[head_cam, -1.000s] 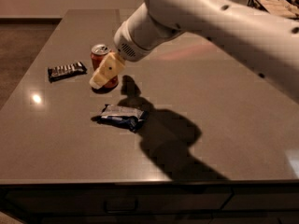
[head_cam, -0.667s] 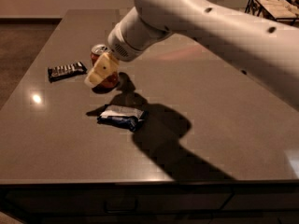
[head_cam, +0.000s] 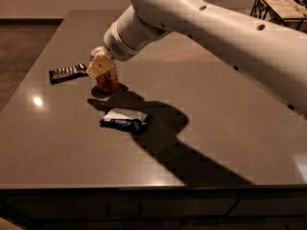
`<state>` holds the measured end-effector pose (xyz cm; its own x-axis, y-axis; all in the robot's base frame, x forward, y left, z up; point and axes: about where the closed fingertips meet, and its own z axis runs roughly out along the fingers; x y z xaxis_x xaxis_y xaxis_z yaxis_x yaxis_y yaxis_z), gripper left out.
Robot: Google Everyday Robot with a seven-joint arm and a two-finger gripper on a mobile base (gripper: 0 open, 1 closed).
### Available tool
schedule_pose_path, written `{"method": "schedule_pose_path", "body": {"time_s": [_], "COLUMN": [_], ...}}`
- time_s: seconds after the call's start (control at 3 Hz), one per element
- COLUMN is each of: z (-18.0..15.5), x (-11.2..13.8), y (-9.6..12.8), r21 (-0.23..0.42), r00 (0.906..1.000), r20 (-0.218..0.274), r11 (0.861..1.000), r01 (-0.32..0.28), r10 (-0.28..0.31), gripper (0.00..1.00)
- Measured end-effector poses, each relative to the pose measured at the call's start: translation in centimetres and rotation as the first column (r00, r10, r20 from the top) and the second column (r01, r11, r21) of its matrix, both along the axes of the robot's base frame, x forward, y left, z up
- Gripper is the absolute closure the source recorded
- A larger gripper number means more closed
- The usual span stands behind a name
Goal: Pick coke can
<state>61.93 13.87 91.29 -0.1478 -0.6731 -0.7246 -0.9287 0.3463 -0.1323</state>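
- The gripper [head_cam: 101, 65], pale yellow, sits low over the left half of the table, pressed against the upper part of the coke can on the side facing the camera
- Whether the claw is clamped on the can or merely set against it cannot be told from this view
- The coke can [head_cam: 107, 82] stands upright on the table, its orange-red lower body showing beneath the gripper and its silver top peeking out behind it
- The white arm [head_cam: 216, 32], thick and rounded, reaches in from the upper right and angles down to the can
- 1 dark flat wrapper [head_cam: 68, 72] lies just left of the can, apart from it
- 1 blue-and-white packet [head_cam: 123, 120] lies in front of the can, nearer the camera, at the edge of the arm's shadow [head_cam: 168, 143]
- That shadow runs from the can's base across the surface toward the near edge
- The table [head_cam: 240, 128] is dark grey and glossy, with 1 bright glint [head_cam: 37, 101] of reflected light near its left side
- Beyond the far right corner stands a dark metal frame [head_cam: 280, 6] with a pale top
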Motion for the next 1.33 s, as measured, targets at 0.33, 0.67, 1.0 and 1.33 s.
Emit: {"method": "schedule_pose_path", "body": {"time_s": [0.33,0.67,1.0,1.33], "z": [0.3,2.1,6.1,9.8], "x": [0.3,0.2,-0.6,-1.8], "y": [0.0,-1.4,-4.4,-7.1], "r21": [0.026,0.072,0.125,0.144], "r00": [0.9997,0.9982,0.9957,0.9928], "r20": [-0.018,-0.036,-0.017,0.035], "r11": [1.0,0.996,0.988,0.982], "r01": [-0.016,-0.044,-0.088,-0.119], "r10": [0.016,0.047,0.091,0.115], "gripper": [0.64,0.87,1.0,1.0]}}
